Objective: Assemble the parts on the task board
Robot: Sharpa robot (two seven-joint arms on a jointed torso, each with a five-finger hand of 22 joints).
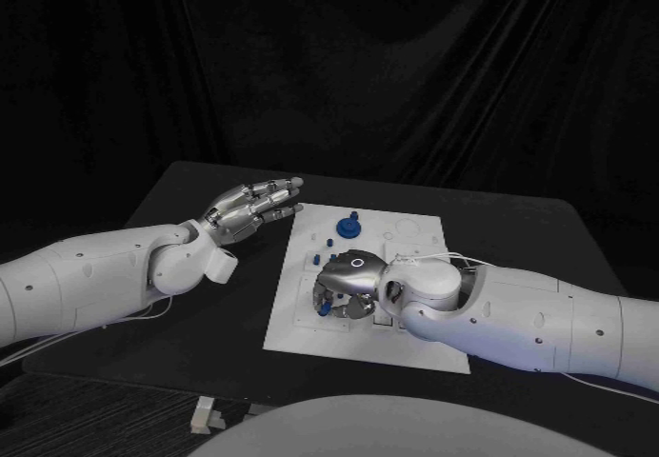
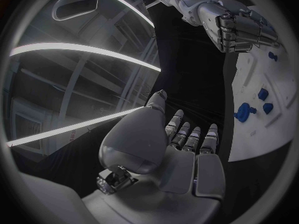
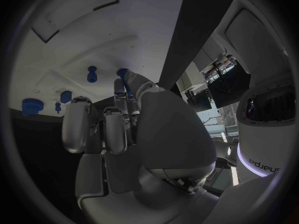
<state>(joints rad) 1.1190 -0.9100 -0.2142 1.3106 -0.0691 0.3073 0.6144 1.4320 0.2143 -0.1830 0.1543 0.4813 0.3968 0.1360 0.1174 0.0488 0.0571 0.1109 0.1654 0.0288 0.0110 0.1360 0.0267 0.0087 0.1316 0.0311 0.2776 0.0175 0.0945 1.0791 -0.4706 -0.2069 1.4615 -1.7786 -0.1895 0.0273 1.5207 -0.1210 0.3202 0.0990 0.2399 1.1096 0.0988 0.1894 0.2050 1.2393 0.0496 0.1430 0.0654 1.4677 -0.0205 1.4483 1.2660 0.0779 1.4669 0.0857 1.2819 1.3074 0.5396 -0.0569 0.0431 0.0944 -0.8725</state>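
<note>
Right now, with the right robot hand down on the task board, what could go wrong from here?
1. The right robot hand hangs low over the task board, partly hiding the blue part beside its fingers from the head view, so a misaligned grip may go unnoticed.
2. Loose blue parts sit near its fingertips; a sweep could knock them.
3. The left robot hand hovers open off the board's edge, not bracing it, so the board might slide under pressure.

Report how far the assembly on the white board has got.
Done: hard to confirm; a large round blue part sits near the far edge of the task board, whether seated is unclear. In hand: the right hand is down over the board's middle among small blue parts, its fingertip at one; grasp unclear. The left hand hovers open beside the board. Left: several loose blue pieces.
</note>
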